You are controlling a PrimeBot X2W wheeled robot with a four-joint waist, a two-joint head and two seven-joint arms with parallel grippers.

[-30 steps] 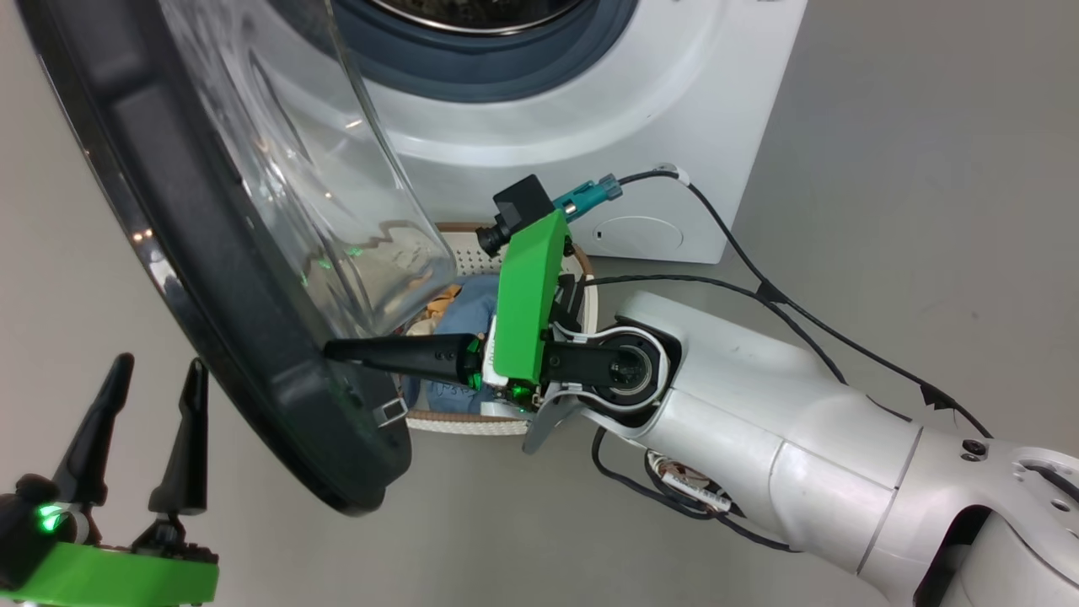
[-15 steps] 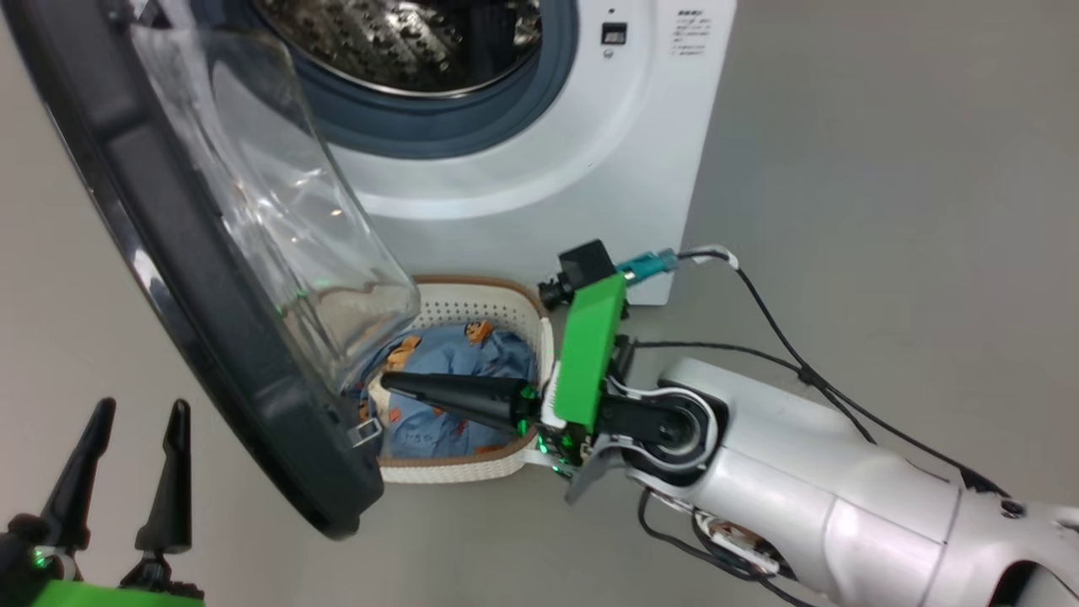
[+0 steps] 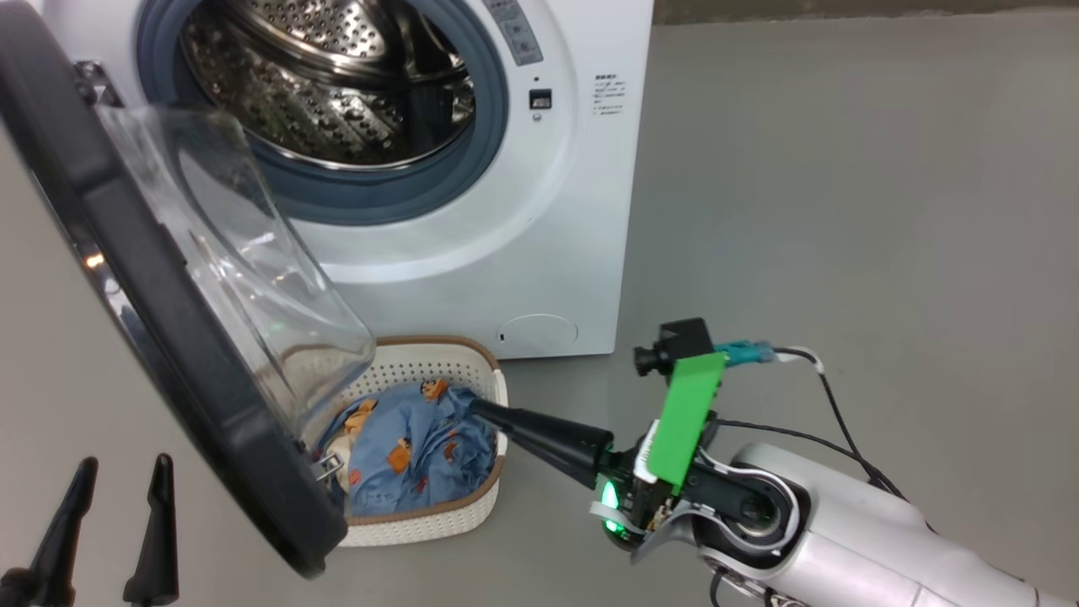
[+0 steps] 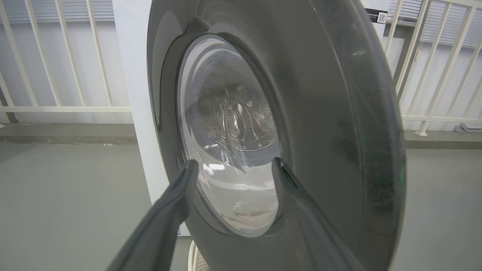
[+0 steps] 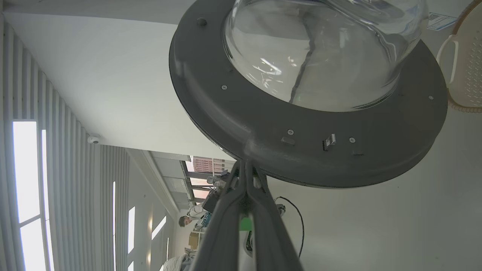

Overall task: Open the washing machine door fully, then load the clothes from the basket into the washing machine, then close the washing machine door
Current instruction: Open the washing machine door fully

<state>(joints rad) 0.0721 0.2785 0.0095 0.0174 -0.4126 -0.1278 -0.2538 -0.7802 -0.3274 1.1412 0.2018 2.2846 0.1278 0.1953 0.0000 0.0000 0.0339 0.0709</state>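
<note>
The washing machine (image 3: 556, 211) stands at the back with its steel drum (image 3: 337, 76) exposed. The washing machine door (image 3: 169, 337) swings out to the left, its glass bowl (image 3: 244, 278) facing right. In front of the machine, partly under the door, the basket (image 3: 438, 527) holds the blue printed clothes (image 3: 413, 451). My right gripper (image 3: 479, 408) is shut and empty, its tip over the basket's right side, apart from the door. In the right wrist view my right gripper (image 5: 246, 162) points at the door's (image 5: 376, 150) inner rim. My left gripper (image 3: 125, 462) stands open at the lower left, facing the door's outer face (image 4: 339, 113).
Grey floor (image 3: 843, 211) spreads to the right of the machine. A white railing (image 4: 56, 109) runs behind the machine's side. The basket's handle (image 5: 448, 56) shows beside the door. A person (image 5: 188, 218) sits far off in the room.
The camera has tilted up, bringing the drum into view. My right gripper has drawn back rightward from the door's inner rim, which it touched a second ago. The left gripper stays open.
</note>
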